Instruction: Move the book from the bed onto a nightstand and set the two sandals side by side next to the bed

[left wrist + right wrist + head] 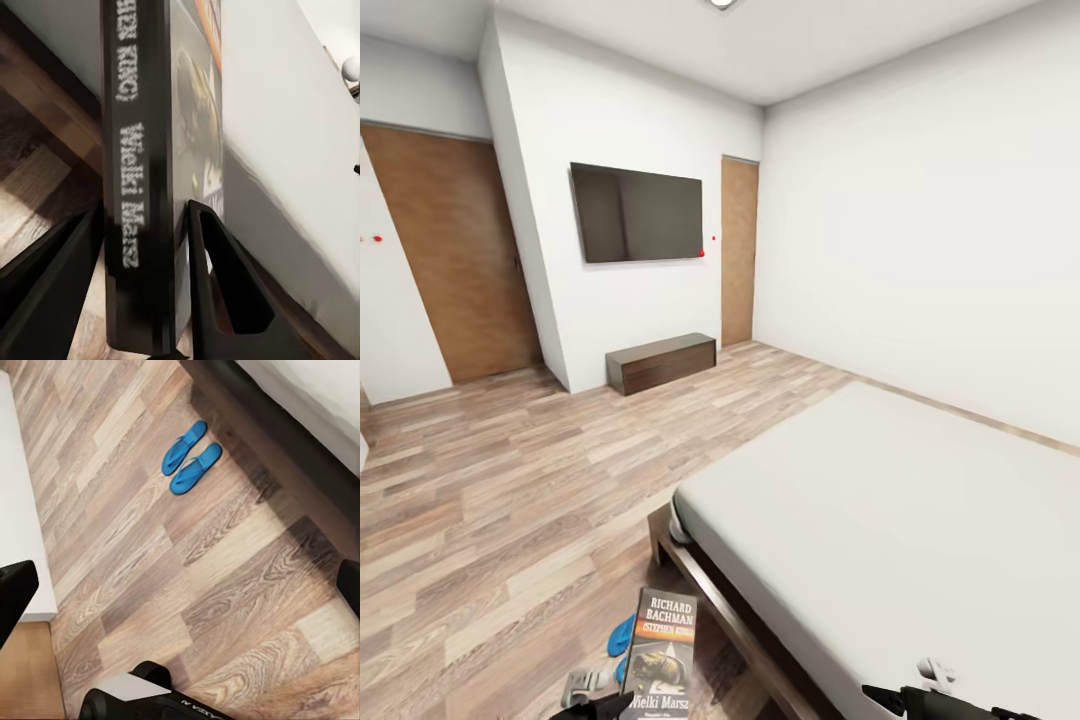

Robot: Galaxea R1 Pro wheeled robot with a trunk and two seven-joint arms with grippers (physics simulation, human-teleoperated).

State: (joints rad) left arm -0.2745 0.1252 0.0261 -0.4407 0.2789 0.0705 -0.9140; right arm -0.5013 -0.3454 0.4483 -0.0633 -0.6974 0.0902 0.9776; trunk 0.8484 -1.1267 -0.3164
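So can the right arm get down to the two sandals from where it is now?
Probably yes: the right gripper hangs open over bare wood floor, and the sandals lie side by side ahead beside the bed, nothing between.

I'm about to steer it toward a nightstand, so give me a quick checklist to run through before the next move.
1. Book clamped between the left gripper fingers: ok.
2. Book lifted off the bed: ok.
3. Two sandals side by side on the floor by the bed frame: ok.
4. Right gripper open, holding nothing: ok.
5. Nightstand located: cannot tell.
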